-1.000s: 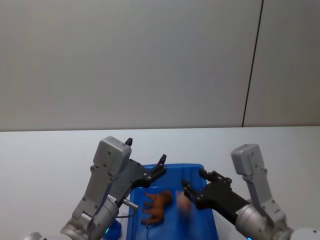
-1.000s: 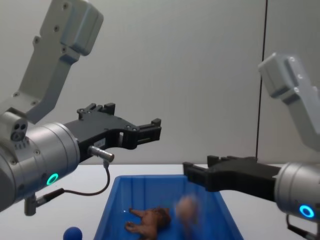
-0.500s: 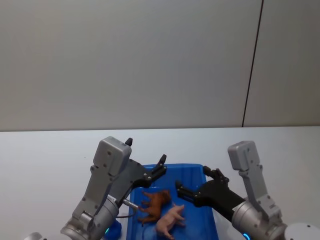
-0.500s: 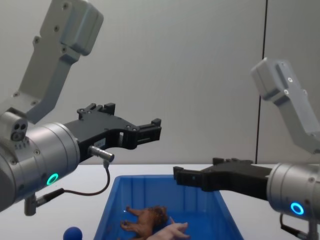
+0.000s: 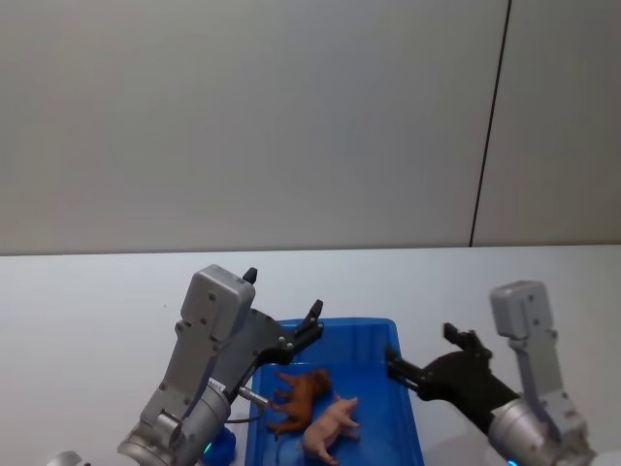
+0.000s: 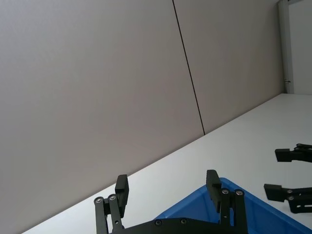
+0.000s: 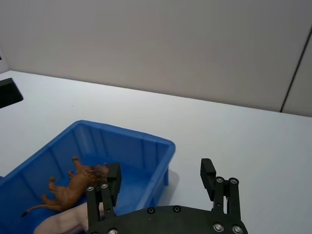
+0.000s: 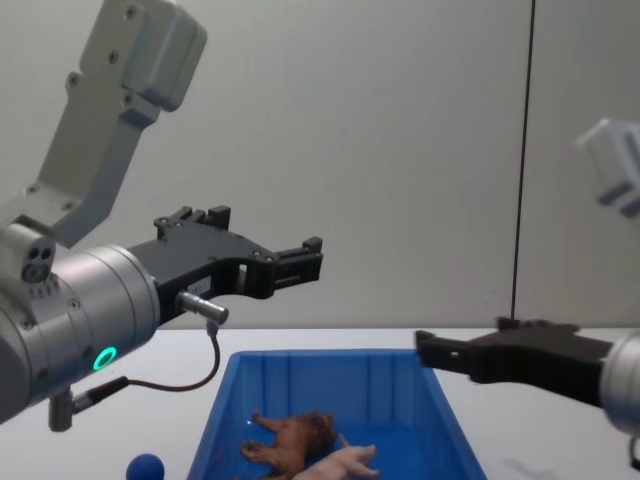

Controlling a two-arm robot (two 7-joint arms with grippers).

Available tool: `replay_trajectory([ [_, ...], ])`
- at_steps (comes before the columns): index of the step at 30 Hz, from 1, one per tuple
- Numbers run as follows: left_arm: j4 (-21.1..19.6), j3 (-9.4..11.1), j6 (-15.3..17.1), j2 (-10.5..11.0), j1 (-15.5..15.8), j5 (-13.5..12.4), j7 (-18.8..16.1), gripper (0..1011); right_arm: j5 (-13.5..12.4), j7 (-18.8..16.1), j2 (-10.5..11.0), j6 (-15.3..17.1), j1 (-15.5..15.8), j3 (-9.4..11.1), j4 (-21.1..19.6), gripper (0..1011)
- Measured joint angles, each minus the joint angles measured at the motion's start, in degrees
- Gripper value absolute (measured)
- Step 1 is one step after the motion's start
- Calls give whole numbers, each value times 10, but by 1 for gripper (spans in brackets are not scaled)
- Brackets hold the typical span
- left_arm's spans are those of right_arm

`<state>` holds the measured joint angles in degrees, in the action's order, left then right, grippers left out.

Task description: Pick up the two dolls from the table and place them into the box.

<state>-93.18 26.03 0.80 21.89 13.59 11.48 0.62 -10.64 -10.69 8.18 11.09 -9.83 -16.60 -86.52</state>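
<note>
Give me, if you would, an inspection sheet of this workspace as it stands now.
Surface: white tabletop, flat, no spills seen.
Job's things: blue box on the tabletop; brown lion figurine and pink pig figurine both lie inside it, side by side.
Clutter: small blue ball on the tabletop left of the box.
Grippers: left gripper open, empty, raised above the box's left side; right gripper open, empty, at the box's right rim.
Cables: thin dark cable loops under the left arm's wrist.
Surroundings: plain grey wall with a dark vertical seam.
</note>
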Motion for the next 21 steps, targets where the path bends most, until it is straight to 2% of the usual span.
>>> replay_trajectory([
  [12, 0, -1, 0, 0, 0, 0, 0, 1004, -11, 32, 17, -10, 24, 11, -25, 1001],
  [21, -11, -11, 20, 14, -8, 16, 0, 1003, -14, 42, 23, -13, 32, 15, -33, 1001],
])
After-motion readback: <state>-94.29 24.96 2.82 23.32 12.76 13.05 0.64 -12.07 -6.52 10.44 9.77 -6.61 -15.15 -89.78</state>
